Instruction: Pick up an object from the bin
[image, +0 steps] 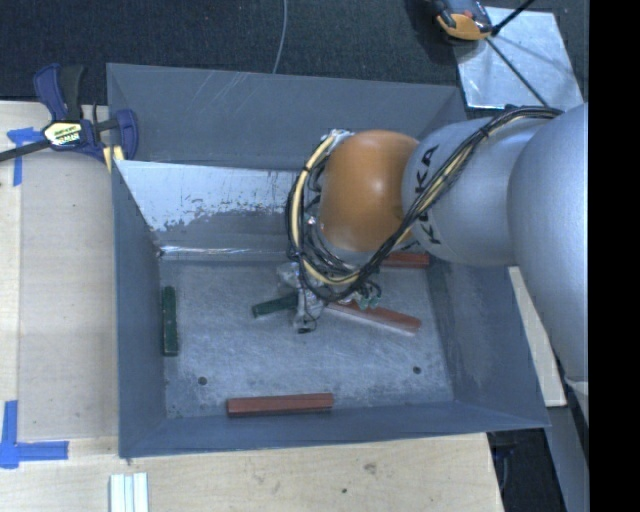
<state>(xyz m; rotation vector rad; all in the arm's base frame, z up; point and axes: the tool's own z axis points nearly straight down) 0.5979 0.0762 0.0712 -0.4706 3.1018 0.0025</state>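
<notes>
small dark green stick (268, 309), centre

The arm (500, 200) carries the brand name KUKA in dark letters, partly covered.

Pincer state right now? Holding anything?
Pincer: cannot be told; it is low, beside a small dark green piece and a brown stick.

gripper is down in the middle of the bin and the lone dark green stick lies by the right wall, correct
No: the camera view shows the dark green stick by the left wall of the bin, not the right. The gripper is down in the middle.
</notes>
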